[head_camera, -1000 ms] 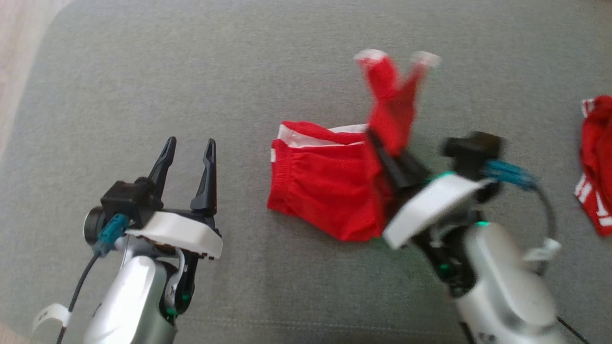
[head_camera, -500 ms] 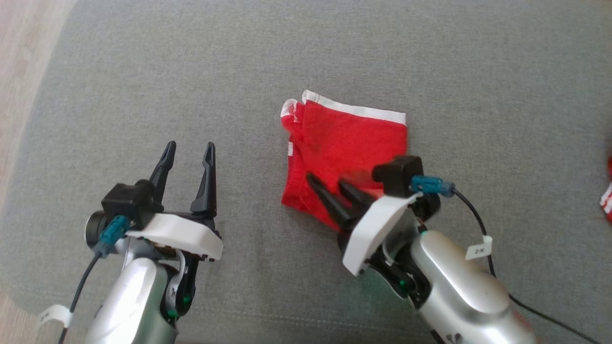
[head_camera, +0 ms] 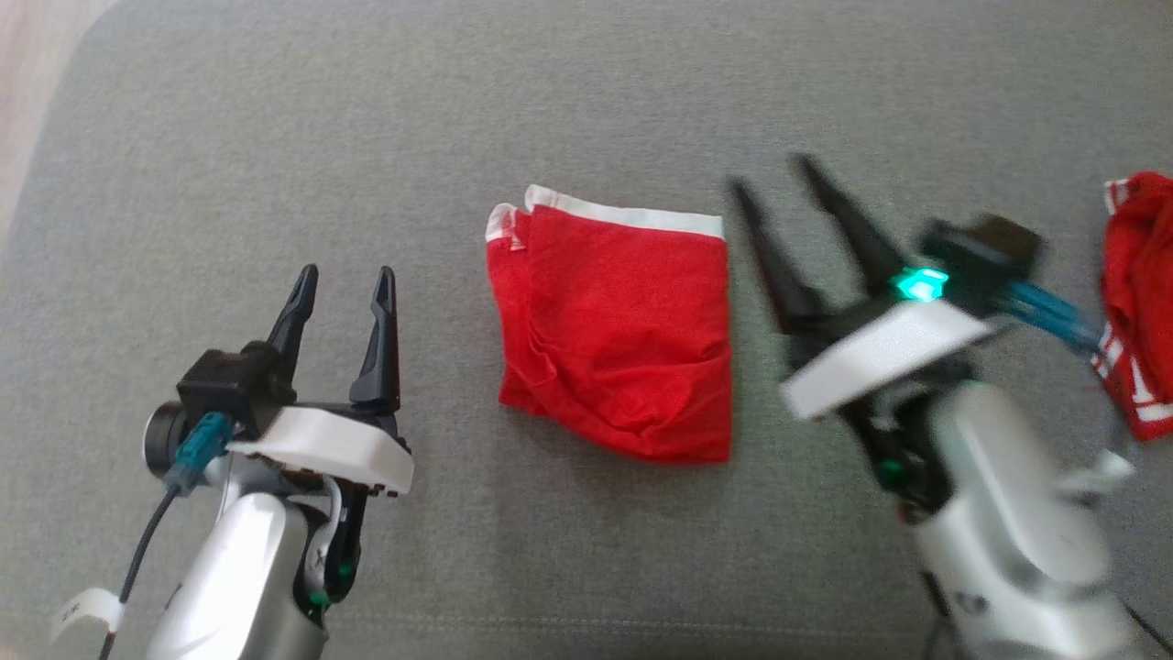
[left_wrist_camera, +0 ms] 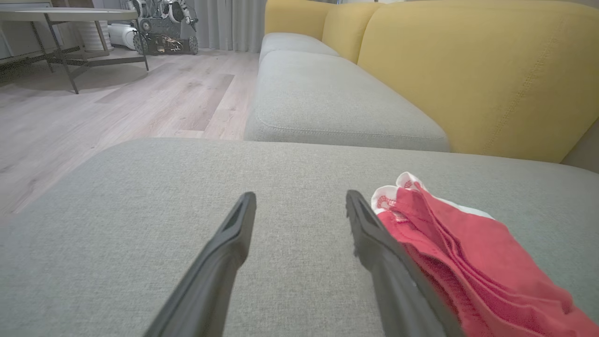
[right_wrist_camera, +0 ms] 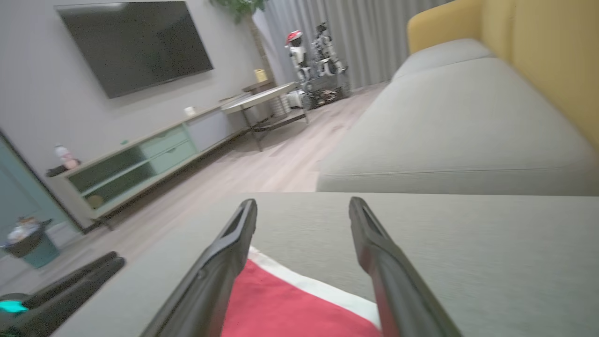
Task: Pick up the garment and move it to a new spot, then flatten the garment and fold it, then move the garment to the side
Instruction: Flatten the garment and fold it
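On the cushion, centre: the garment (head_camera: 614,330) lies as a folded red block with its white band along the far edge, flat on the grey cushion (head_camera: 275,137) between my two arms.
What changed: a second ago I had the right gripper (head_camera: 772,176) clamped on a raised flap of the cloth. Half a second ago it was low on the folded block. Now it has let go and pulled off to the right.
Right gripper now: fingers spread wide and empty, just beside the garment's right edge and clear of it. It is blurred, so I take it to be moving.
Left gripper (head_camera: 346,273): wide apart and empty, parked to the left of the garment exactly as it was a second ago.
Meaning for the task: I judge the fold finished and the release clean, since the block kept its shape. Only the move to the side remains.
Next move: I would need a grip that takes all the layers at one edge.
Watch: the near edge is rumpled and could spill open. A second red garment (head_camera: 1141,302) lies at the far right.
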{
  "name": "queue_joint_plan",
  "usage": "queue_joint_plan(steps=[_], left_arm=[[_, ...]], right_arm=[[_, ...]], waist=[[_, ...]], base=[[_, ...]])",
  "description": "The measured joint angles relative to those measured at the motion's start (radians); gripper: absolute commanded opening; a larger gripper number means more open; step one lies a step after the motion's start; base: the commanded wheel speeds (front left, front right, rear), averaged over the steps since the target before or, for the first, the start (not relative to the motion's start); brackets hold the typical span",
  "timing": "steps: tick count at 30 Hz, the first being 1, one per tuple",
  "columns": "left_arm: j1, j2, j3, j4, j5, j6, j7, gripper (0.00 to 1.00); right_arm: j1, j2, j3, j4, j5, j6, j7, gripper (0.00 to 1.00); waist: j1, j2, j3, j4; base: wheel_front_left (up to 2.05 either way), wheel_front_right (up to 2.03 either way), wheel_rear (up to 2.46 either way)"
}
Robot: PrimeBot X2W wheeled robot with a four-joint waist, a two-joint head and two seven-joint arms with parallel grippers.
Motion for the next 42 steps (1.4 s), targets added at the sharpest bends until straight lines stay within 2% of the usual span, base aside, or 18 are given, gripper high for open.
queue_joint_plan(steps=[7,13,22,39,40,41,42], left_arm=[[0.008,0.023,0.001,-0.026,0.0,0.012,0.003,1.0],[0.009,0.028,-0.001,-0.044,0.0,0.021,0.014,1.0],[0.016,0.038,-0.002,-0.044,0.0,0.021,0.031,1.0],[0.026,0.047,-0.005,-0.044,0.0,0.03,0.031,1.0],[0.026,0.047,-0.006,-0.044,0.0,0.03,0.031,1.0],[0.026,0.047,-0.007,-0.044,0.0,0.03,0.03,1.0],[0.026,0.047,-0.008,-0.044,0.0,0.03,0.03,1.0]], right_arm=[[0.178,-0.002,-0.229,-0.088,-0.131,0.0,0.026,1.0],[0.282,0.01,-0.321,-0.181,-0.205,0.0,0.055,1.0],[0.314,0.028,-0.345,-0.276,-0.235,0.0,0.063,1.0],[0.336,0.035,-0.336,-0.301,-0.238,0.0,0.084,1.0],[0.336,0.035,-0.335,-0.301,-0.238,0.0,0.086,0.47],[0.335,0.035,-0.335,-0.3,-0.238,0.0,0.089,0.0],[0.335,0.035,-0.33,-0.298,-0.238,0.0,0.091,0.0]], waist=[[0.0,0.0,-0.007,-0.033],[0.0,0.0,-0.008,-0.047],[0.0,0.0,-0.017,-0.066],[0.0,0.0,-0.023,-0.06],[0.0,0.0,-0.022,-0.057],[0.0,0.0,-0.021,-0.054],[0.0,0.0,-0.019,-0.05]], base=[[0.0,0.0,0.0],[0.0,0.0,0.0],[0.0,0.0,0.0],[0.0,0.0,0.0],[0.0,0.0,0.0],[0.0,0.0,0.0],[0.0,0.0,0.0]])
